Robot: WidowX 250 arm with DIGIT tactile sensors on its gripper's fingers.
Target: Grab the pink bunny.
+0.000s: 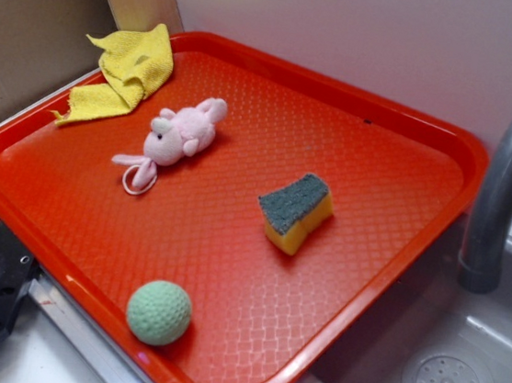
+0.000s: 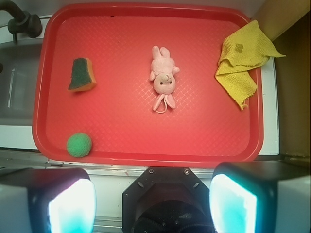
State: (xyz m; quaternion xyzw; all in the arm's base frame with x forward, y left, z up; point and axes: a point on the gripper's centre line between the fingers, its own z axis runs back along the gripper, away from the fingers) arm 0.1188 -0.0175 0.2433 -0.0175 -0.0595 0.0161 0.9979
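I am looking at a toy kitchen counter with a pale wall behind it and a grey sink (image 1: 456,381) set into the right side, a dark grey faucet (image 1: 508,174) curving over it. A large red tray (image 1: 221,335) with a dimpled floor covers most of the counter.

The pink bunny (image 1: 181,135) lies on the tray floor in the far left part, in the exterior view. It rests flat, nothing touching it, with its thin loop cord (image 1: 139,176) trailing toward the near edge. In the wrist view I see it close to the middle of the tray, face up, cord end toward the camera.

A yellow cloth (image 1: 126,73) is draped over the far left rim of the tray, just beyond the bunny, partly on the tray and partly off it. A sponge (image 1: 295,211), yellow with a dark green scouring face, sits on the tray to the right of the bunny, well apart from it. A green dimpled ball (image 1: 159,312) rests near the tray's near edge.

In the wrist view my gripper (image 2: 153,204) is at the bottom of the picture, off the tray on its near side, high above everything. Its two fingers (image 2: 68,206) stand wide apart with nothing between them.
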